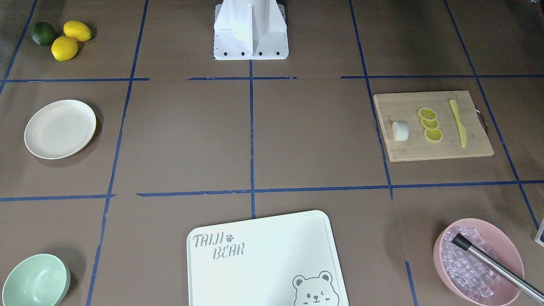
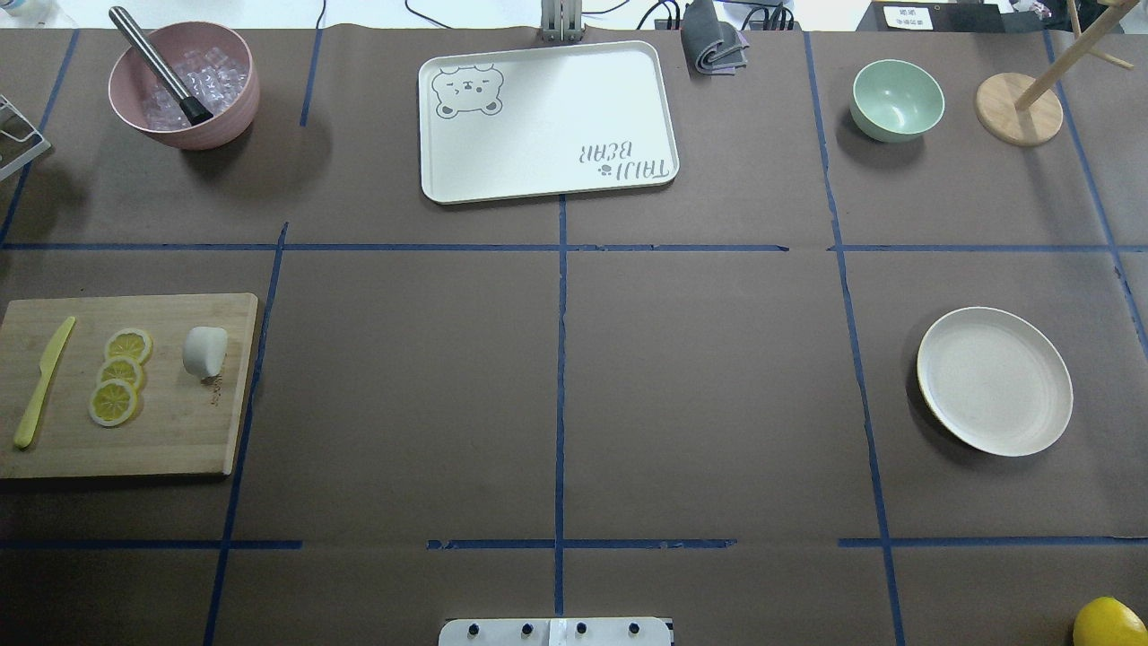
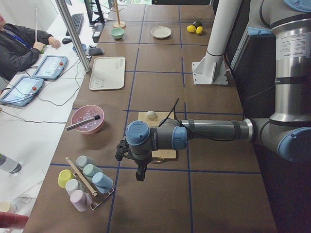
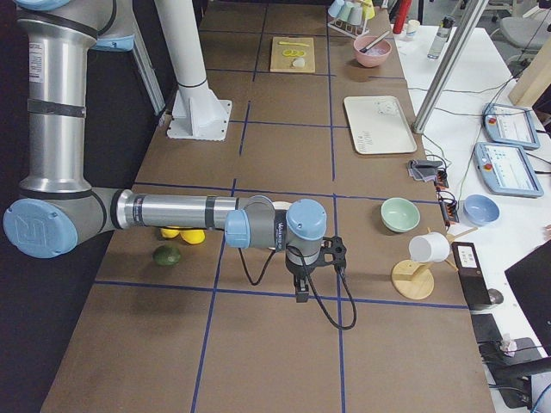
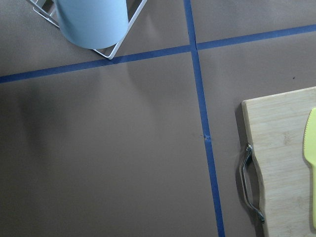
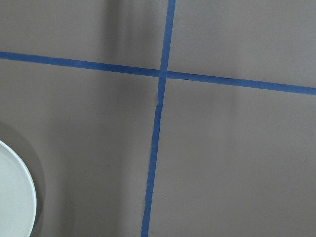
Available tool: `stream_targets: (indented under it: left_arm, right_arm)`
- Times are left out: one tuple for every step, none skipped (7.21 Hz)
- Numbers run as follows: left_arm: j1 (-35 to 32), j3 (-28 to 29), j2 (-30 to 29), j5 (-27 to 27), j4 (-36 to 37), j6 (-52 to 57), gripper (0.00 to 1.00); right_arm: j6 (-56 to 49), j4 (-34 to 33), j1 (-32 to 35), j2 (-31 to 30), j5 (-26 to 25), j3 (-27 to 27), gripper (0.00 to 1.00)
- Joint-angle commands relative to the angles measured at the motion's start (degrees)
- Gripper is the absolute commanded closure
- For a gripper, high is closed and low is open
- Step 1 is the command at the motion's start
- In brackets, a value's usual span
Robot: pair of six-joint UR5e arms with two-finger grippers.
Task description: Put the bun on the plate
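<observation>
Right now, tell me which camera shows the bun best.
The overhead exterior view: the bun lies unobstructed on the wooden cutting board, beside the lemon slices. The front-facing view shows it nearly as well; both side views show it small and distant; neither wrist camera shows it.

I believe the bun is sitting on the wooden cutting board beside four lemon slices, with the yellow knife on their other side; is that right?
Not quite: there are three lemon slices, not four, as the overhead view shows. The bun does sit on the wooden cutting board beside them, with the yellow knife on their other side.
</observation>
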Motion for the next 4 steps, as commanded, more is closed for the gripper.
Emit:
stream_targets:
  left_arm:
    - [0.0, -0.2, 0.0, 0.3, -0.4, 0.3, 0.0]
    - [0.1, -0.1, -0.1, 0.1, -0.1, 0.2, 0.0]
    - [0.1, -0.1, 0.0, 0.0, -0.1, 0.2, 0.0]
    - [0.1, -0.2, 0.0, 0.0, -0.1, 0.2, 0.0]
  right_arm:
    - [0.2, 0.0, 0.0, 0.0, 0.6, 0.0, 0.0]
    - [0.1, 2.2, -0.6, 0.0, 2.8, 0.0, 0.0]
    - [0.3, 6.9, -1.4, -0.7, 3.3, -0.3, 0.0]
    - [0.5, 9.0, -4.1, -1.4, 4.4, -0.3, 0.0]
